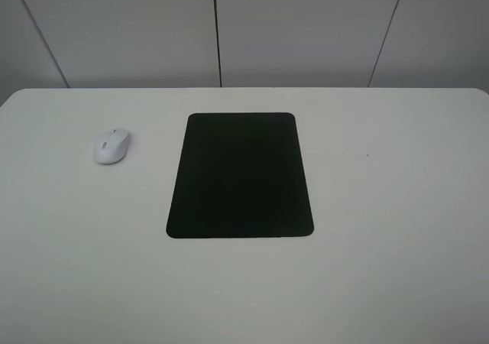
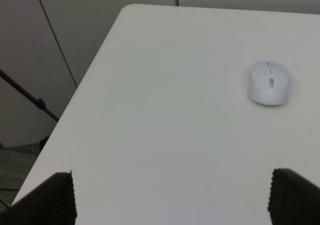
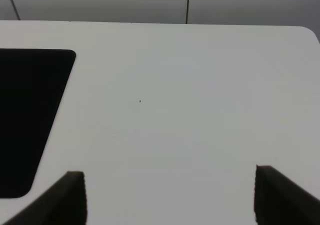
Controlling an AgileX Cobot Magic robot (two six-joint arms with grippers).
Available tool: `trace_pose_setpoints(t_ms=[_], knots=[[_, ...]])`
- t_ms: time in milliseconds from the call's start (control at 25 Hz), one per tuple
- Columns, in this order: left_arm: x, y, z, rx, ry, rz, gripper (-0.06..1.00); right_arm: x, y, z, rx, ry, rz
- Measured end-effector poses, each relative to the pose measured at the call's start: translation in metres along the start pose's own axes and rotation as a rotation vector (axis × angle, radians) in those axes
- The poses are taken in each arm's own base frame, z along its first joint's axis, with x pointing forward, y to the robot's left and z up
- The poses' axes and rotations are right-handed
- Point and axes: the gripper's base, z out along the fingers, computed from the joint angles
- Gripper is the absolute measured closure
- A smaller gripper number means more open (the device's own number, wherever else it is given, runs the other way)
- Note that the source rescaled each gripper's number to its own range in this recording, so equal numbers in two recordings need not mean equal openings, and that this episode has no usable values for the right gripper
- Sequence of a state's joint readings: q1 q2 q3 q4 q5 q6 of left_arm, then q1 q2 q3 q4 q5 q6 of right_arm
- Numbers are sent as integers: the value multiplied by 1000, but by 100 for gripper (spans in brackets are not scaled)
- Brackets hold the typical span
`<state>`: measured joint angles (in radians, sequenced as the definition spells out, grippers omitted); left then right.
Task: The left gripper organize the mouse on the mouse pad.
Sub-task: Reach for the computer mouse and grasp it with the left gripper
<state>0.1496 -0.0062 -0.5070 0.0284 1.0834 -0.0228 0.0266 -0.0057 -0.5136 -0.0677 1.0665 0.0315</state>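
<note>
The white mouse (image 1: 112, 145) lies on the white table, left of the black mouse pad (image 1: 240, 175) and apart from it. The pad lies flat in the table's middle with nothing on it. Neither arm shows in the exterior high view. In the left wrist view the mouse (image 2: 269, 82) sits far ahead of the left gripper (image 2: 172, 197), whose two dark fingertips (image 2: 57, 195) stand wide apart, open and holding nothing. The right gripper (image 3: 170, 197) is likewise open over bare table, with the pad's edge (image 3: 30, 115) beside it.
The table (image 1: 382, 206) has rounded far corners and a grey panelled wall behind it. In the left wrist view the table's left edge (image 2: 75, 92) drops off to the floor, where a dark rod stands.
</note>
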Motion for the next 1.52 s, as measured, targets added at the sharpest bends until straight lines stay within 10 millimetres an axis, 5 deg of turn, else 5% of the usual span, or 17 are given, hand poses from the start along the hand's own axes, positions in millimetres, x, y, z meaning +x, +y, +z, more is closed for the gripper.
trace_pose_setpoints(t_ms=[920, 1520], knots=[[0, 0, 0, 2, 0, 1, -6, 0, 0, 0, -13, 1, -6], [0, 0, 0, 54, 0, 24, -6, -9, 1, 19, -11, 132, -16]])
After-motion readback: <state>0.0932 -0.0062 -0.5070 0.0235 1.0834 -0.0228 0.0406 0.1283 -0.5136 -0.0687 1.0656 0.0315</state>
